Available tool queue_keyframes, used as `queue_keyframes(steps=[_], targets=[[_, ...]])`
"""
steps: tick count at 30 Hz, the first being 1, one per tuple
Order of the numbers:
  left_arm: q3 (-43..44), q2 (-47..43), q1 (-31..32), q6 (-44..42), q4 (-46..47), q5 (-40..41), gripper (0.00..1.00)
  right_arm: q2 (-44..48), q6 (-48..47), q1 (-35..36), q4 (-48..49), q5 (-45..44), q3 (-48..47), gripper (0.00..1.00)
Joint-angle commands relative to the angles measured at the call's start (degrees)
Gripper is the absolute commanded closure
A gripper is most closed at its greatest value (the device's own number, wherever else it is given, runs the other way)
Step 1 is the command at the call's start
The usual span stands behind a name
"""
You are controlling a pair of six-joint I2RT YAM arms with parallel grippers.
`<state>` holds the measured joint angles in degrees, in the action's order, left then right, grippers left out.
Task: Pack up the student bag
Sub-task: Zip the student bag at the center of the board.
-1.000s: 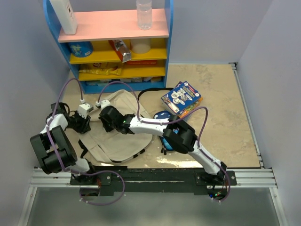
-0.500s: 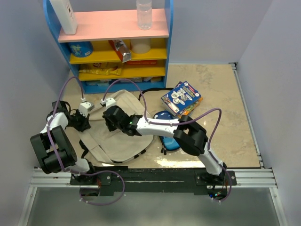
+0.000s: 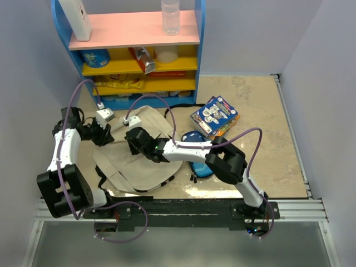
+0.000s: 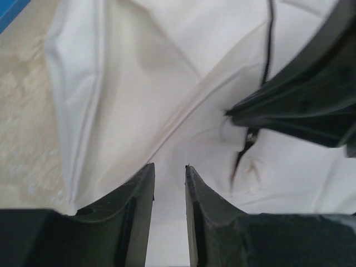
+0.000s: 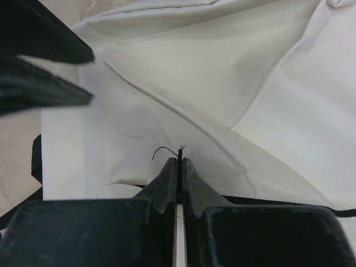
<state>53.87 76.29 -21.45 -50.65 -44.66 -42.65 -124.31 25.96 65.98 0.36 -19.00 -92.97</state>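
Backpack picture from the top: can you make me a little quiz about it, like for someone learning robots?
1. True or false: the right jaws stand wide apart over the beige backpack.
2. What lies just to the right of the backpack? A) a blue pencil case B) a red ball C) a green cup
3. Fill in: the clear bottle stands on the shelf unit's ___ top board.

Key: 1 false, because the right wrist view shows them shut; 2 A; 3 pink.
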Motion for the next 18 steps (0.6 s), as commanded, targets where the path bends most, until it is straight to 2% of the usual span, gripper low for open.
queue_keyframes(steps=[1, 7, 16, 18], targets=[[-3.23, -0.27, 4.48, -2.78, -2.71, -5.07, 0.66, 3.55, 1.99, -1.11, 2.98, -2.18, -1.52, 1.00], [-5.88, -0.62, 5.90, -7.61, -2.18, -5.77, 0.64, 5.22, 3.84, -1.99, 4.30, -1.47, 0.24, 1.00], [-6.32, -0.53, 5.98, -19.73, -8.77, -10.43, 0.50, 6.63, 5.77, -3.13, 5.88, -0.34, 0.95, 1.00], [-6.67, -0.27, 6.33, -19.40, -7.12, -10.61, 0.46, 6.71, 6.12, -3.22, 6.23, -0.07, 0.77, 1.00]])
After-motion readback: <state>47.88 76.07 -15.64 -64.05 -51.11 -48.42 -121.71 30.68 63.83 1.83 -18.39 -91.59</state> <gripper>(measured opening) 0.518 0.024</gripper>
